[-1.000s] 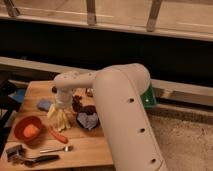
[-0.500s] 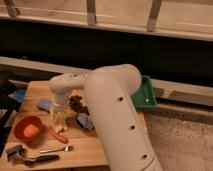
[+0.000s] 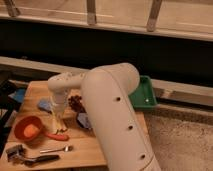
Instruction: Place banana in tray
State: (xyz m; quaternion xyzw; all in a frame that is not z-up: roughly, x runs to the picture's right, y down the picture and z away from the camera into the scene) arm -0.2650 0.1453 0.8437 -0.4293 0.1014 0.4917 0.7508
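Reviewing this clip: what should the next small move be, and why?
Probably secure the banana before any lift. The tool is down right at the banana, between the orange bowl and the dark bowl. The tray lies far to the right, and the banana is not in it. Whether the banana is already gripped cannot be seen.

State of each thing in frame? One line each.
gripper: low over the table, at the banana.
banana: lying on the table, not in the tray.
tray: at the table's right end, partly hidden by the arm.
orange bowl: upright, something orange inside.
spoon: lying flat.
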